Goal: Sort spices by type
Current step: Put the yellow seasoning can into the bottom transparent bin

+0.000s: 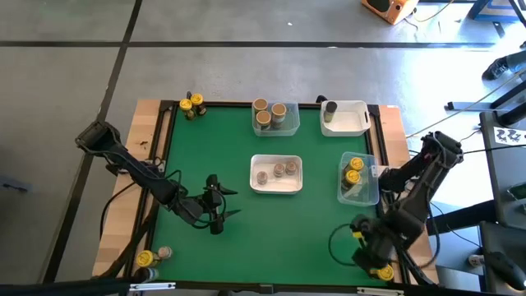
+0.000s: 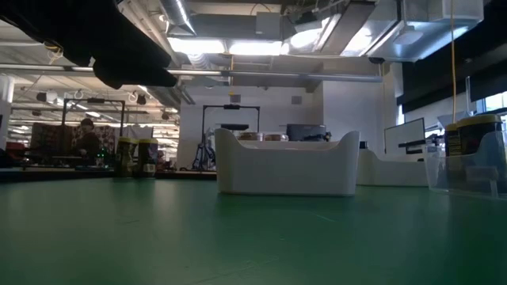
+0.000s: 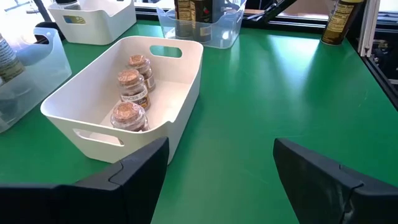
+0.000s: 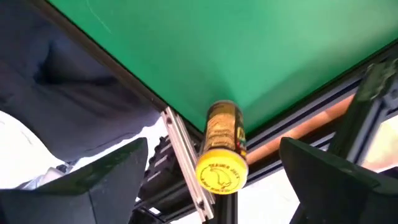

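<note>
Your right gripper (image 4: 211, 180) hangs spread wide over the yellow-lidded jar (image 4: 221, 155) at the table's edge, so centre it before you pinch; left gripper (image 3: 221, 168) waits open.

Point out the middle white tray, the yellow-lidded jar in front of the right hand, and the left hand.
Middle white tray (image 1: 256, 186): high view, on its near-left rim.
Yellow-lidded jar (image 4: 221, 173): right wrist view, on its lid.
Left hand (image 1: 223, 202): high view, midway between its open fingertips.
</note>
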